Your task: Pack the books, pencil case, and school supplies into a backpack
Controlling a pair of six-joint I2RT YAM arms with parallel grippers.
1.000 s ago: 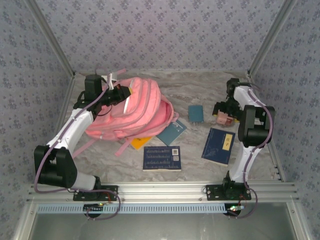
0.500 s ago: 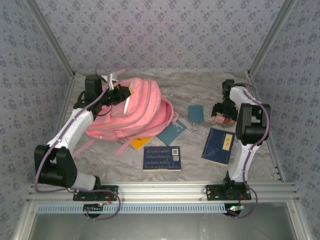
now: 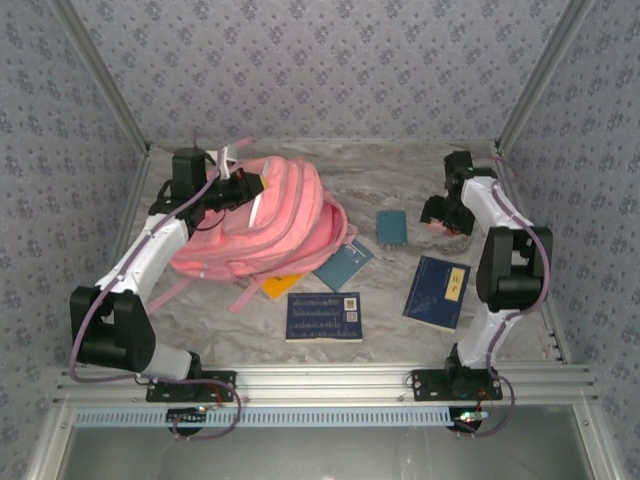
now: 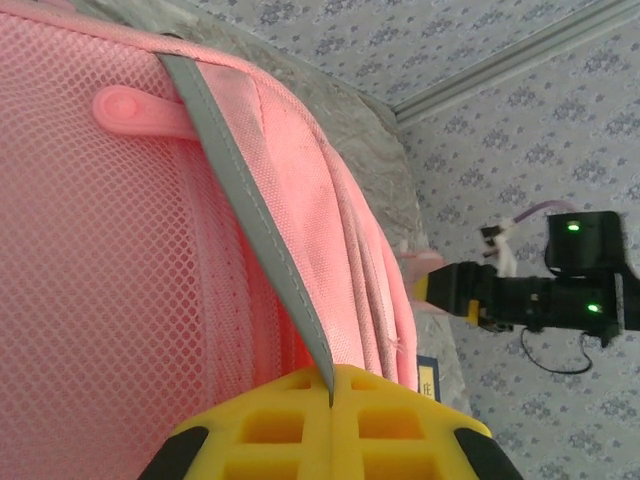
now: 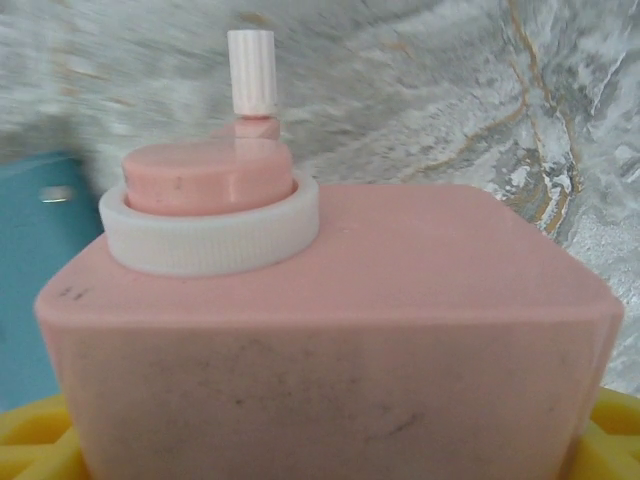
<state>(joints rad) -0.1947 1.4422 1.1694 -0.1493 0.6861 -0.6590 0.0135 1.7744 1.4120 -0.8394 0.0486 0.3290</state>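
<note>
The packing looks barely begun. The left gripper [image 4: 331, 388] has its yellow jaws pressed together on the grey trim strip [image 4: 250, 190] of the backpack [image 3: 270, 215]. It pinches the edge of the bag, and pink mesh spreads out ahead of the jaws. The right gripper [image 3: 438, 214] is clamped on the pink box [image 5: 330, 300], whose white-collared cap points away from the jaws. That is well apart from the bag.

I cannot see that anything has gone inside. Between the two grippers, out on the table [image 3: 400, 175], lie a navy book [image 3: 323, 316], a second navy book [image 3: 437, 290], a small teal book [image 3: 391, 226] and a larger teal book [image 3: 343, 264]. A yellow-orange book [image 3: 278, 286] pokes out from under the bag, nearer the left jaws.

By my reckoning the box has to cross to the bag, then every book.
</note>
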